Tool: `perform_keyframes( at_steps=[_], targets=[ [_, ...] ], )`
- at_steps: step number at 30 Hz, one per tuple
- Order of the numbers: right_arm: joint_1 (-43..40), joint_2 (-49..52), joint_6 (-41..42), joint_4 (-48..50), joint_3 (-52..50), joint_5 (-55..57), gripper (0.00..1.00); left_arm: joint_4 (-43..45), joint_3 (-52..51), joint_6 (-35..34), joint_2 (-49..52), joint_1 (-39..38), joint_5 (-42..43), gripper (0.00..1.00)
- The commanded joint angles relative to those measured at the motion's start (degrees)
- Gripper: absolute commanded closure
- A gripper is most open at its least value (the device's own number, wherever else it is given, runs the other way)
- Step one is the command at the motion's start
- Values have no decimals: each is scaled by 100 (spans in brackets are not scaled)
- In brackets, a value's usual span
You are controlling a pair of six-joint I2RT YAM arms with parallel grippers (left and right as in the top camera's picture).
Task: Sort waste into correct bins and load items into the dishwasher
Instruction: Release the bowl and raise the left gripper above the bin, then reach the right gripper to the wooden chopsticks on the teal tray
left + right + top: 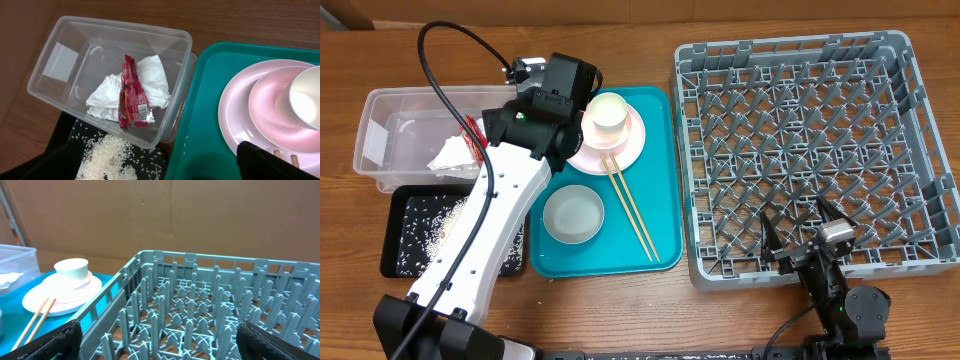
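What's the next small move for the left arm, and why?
Probably shift the open left jaws over the cup on the plate. Wrapper and napkin already lie in the clear tub, rice in the black tray; the dish rack stands empty.

wrapper (132, 92) red printed | plate (232, 115) pink | tray (200, 125) teal | rack (686, 160) grey

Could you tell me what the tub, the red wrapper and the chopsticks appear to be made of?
Tub: clear glossy plastic, see-through walls.
Red wrapper: likely foil-lined film, shiny silver edge.
Chopsticks: probably bare wood, pale matte tan.
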Motion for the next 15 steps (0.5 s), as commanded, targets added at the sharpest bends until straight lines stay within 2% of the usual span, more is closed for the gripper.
perform_keyframes(
  at_steps=[1,7,12,15],
  targets=[
    [-4,-57,24,66,-61,-391,0,-7,122,20,-2,0,-175,0],
    [-7,-57,732,118,-61,-1683,0,-7,122,20,-2,0,-175,0],
    [-7,-57,835,109,-28,-1886,0,-7,122,20,-2,0,-175,0],
    [-7,-57,1325,120,208,-1878,0,-7,122,20,-2,0,-175,0]
  ],
)
